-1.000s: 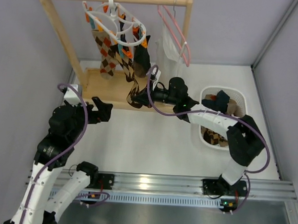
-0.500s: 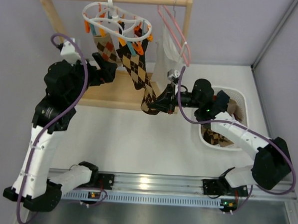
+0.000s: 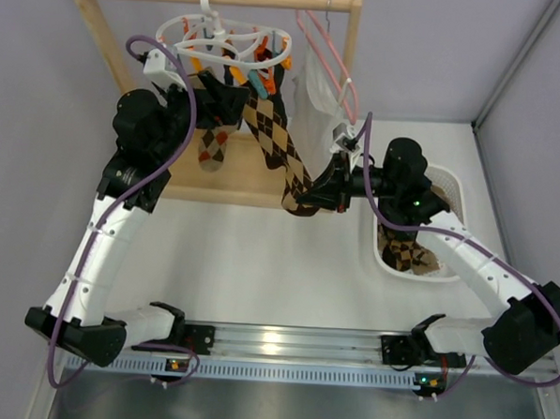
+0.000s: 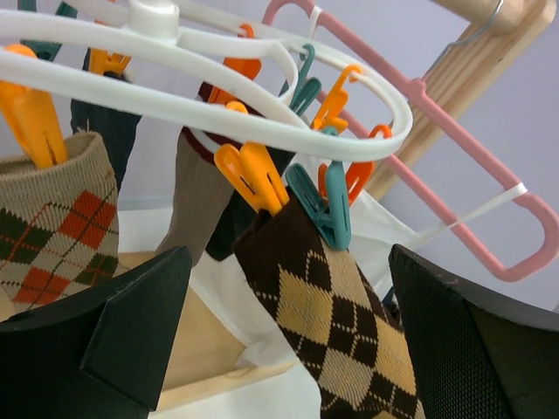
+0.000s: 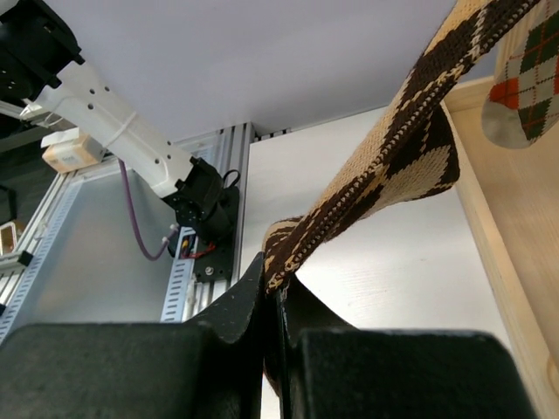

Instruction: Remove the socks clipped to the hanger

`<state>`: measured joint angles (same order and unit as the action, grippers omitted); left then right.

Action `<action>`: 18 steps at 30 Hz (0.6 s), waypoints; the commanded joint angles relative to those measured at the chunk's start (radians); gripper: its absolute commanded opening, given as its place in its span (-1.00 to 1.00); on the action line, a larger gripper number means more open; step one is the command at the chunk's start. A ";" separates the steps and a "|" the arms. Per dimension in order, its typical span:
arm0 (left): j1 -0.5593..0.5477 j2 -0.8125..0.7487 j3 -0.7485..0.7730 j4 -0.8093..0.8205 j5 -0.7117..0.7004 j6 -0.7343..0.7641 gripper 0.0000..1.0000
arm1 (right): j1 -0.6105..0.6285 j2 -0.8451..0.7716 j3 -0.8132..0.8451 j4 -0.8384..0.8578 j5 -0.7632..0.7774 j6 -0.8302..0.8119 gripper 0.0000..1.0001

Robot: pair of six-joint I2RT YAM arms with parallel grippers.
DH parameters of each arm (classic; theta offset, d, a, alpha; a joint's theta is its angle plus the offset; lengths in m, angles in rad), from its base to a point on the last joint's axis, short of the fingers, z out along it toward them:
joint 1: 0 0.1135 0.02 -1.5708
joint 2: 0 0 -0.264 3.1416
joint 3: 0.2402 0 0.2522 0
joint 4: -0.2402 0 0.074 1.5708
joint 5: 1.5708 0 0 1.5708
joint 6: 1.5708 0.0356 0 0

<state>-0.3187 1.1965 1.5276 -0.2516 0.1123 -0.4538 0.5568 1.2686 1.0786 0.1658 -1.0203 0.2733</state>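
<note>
The white ring hanger point(image 3: 228, 40) hangs from the wooden rail with orange and teal clips. A brown argyle sock point(image 3: 276, 139) stays clipped at its cuff and stretches down to the right, where my right gripper point(image 3: 316, 195) is shut on its toe. In the right wrist view that gripper point(image 5: 278, 279) pinches the sock point(image 5: 393, 157). A tan and orange argyle sock point(image 3: 211, 147) hangs beside it. My left gripper point(image 3: 231, 99) is open just below the ring. In its wrist view the left gripper point(image 4: 288, 292) straddles the brown sock point(image 4: 341, 323) under a teal clip point(image 4: 319, 205).
A pink wire hanger point(image 3: 330, 53) with a white garment point(image 3: 313, 108) hangs right of the ring. The white basket point(image 3: 425, 276) holding loose socks sits under my right arm. The rack's wooden base point(image 3: 183, 172) lies below the socks.
My left arm has risen to the hanger, jaws still open. My right gripper has pulled the brown argyle sock's toe to the right, drawing the sock taut.
</note>
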 commanded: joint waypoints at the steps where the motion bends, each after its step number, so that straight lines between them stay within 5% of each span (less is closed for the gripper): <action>1: 0.021 0.009 -0.017 0.189 0.016 -0.045 0.96 | -0.012 -0.043 0.060 -0.048 -0.069 -0.029 -1.00; 8: 0.148 0.034 -0.124 0.374 0.134 -0.204 0.90 | -0.014 -0.044 0.093 -0.088 -0.075 -0.025 -1.00; 18: 0.193 0.163 -0.118 0.572 0.329 -0.278 0.44 | -0.009 -0.028 0.133 -0.162 -0.051 -0.078 -1.00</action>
<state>-0.1314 1.3453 1.4002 0.1646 0.3660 -0.6979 0.5533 1.2594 1.1500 0.0475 -1.0473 0.2462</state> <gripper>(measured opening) 0.732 0.007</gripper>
